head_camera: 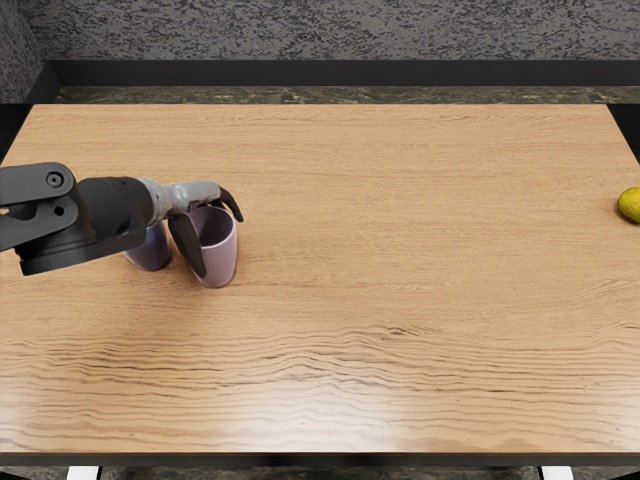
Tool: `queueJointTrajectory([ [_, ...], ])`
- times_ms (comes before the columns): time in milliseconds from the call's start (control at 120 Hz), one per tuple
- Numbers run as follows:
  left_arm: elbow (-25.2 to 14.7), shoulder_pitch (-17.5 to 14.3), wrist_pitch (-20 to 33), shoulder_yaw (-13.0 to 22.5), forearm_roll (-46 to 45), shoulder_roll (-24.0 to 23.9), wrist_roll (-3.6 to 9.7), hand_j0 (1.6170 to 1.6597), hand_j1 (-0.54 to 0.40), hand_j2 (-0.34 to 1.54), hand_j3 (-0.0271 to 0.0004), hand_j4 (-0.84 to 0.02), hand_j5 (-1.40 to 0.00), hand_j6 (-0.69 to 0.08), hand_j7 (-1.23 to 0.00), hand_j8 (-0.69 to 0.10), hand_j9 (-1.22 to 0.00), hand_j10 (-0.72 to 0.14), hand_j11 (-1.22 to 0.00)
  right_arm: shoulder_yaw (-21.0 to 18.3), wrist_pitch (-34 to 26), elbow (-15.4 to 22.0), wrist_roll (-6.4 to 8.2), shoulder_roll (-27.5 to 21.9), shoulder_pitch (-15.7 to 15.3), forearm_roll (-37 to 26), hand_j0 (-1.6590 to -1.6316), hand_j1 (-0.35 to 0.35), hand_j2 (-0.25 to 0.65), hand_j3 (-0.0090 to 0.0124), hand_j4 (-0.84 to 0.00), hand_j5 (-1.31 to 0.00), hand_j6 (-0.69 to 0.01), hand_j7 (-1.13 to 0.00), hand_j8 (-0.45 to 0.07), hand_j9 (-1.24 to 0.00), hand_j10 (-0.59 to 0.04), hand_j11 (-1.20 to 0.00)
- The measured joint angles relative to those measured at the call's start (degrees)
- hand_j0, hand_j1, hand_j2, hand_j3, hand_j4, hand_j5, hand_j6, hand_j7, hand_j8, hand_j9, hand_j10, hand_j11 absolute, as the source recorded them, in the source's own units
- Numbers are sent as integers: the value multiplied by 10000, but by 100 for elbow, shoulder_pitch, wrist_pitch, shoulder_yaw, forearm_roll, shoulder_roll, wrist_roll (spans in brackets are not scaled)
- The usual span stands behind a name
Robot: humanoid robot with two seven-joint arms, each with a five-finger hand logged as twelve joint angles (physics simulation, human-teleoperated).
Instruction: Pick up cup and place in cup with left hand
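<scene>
Basically upright, the pink cup (222, 262) stands with its mouth up, its long axis running from a round rim toward twelve o'clock down to a narrower base toward six. It sits left of the middle of the view, out toward nine o'clock. Its wall is smooth, pale and gently tapered, and the inside shows a duller mauve.

The left hand (187, 195) is right at this cup, coming across from nine o'clock. Part of it crosses the cup's wall on the nine o'clock side, and another dark, curved part shows by the rim at about one o'clock. I can't tell whether it is gripping the cup or only placed around it. The back of the hand is a shiny, metallic grey, while the left arm (93, 215) behind it is matt charcoal, with chunky links and round joints.

Just beside the pink cup, on its nine o'clock side, is the blue-violet cup (152, 253). Its lower wall is smooth and rounded; the upper part is hidden under the arm, so its mouth can't be seen.

Out at three o'clock, a bumpy yellow lemon (631, 204) is cut off by the picture's edge. The worktop (400, 280) is light wood with fine, wavy grain, glossier toward six o'clock. Past its far edge, at twelve, rises a rough, speckled grey wall (340, 30).
</scene>
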Motion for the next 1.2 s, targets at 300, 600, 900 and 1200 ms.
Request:
queueJointTrajectory([
  [300,188,-223,-272,-50,-265,13,0,16556,-539,597,0,-4268,-5583,-3489,-5613,-3307,-5644,-4211,-5649,-2,0,1,0,0,1,0,-16581,-3117,-64,0,-311,-404,-310,-404,-310,-404,-310,-404],
  [600,528,-698,-663,-68,-635,44,1,16548,-726,757,0,-4430,-5903,-3280,-5974,-2993,-6017,-4170,-5995,-7,0,0,0,0,8,-2,-16581,-3117,-64,0,-311,-404,-310,-404,-310,-404,-311,-404],
  [900,918,-1238,-1032,-63,-865,97,1,16546,-735,763,0,-4486,-5971,-3215,-6041,-2928,-6094,-4115,-6079,-8,0,0,0,0,9,-2,-16581,-3116,-64,0,-310,-405,-309,-405,-310,-405,-310,-405],
  [1200,964,-1582,-1282,-54,-1186,290,0,16543,-829,863,0,-4552,-5964,-3206,-6028,-2944,-6042,-4056,-6144,-9,0,1,0,0,9,-3,-16581,-3117,-64,0,-310,-404,-309,-404,-310,-404,-310,-404],
])
